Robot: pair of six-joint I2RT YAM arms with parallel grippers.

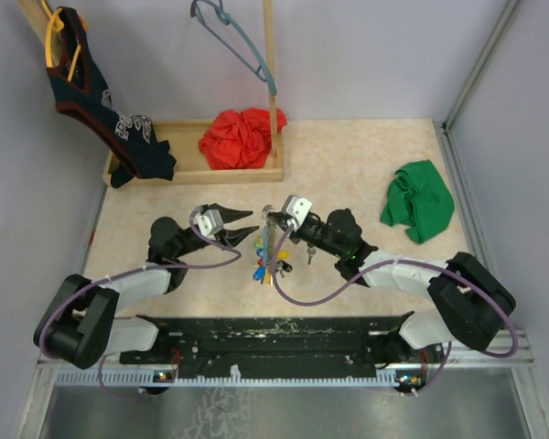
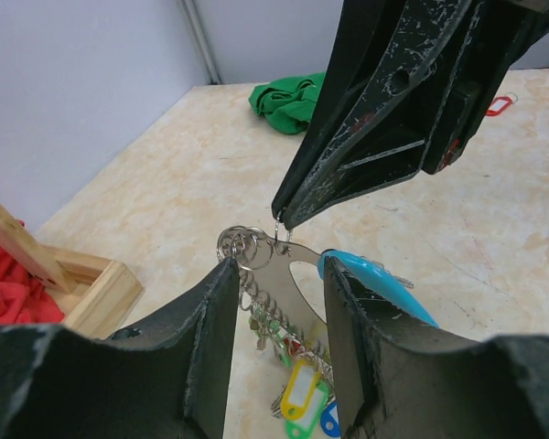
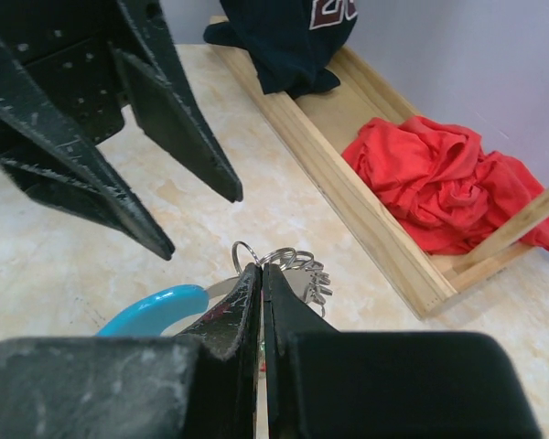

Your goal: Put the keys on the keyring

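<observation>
Right gripper (image 3: 259, 268): jaws pressed flat together on the upper edge of the keyring (image 2: 273, 267). The keyring is a thin grey metal hoop with a glossy light-blue plastic section, hanging at centre frame in the top view. Below it the keys (image 2: 297, 389) dangle on small wire rings, with plastic tags in yellow, blue, green and red.

Left gripper (image 2: 279, 274): about half open, scuffed black fingers pointing at the hoop — tips still short of it.

The table (image 1: 348, 165) is beige, marbled and smooth. Open surface runs right of the hoop up to the crumpled green cloth (image 1: 419, 199). The wooden tray (image 1: 192, 172) with the red cloth (image 1: 238, 137) sits upper centre — well apart.
</observation>
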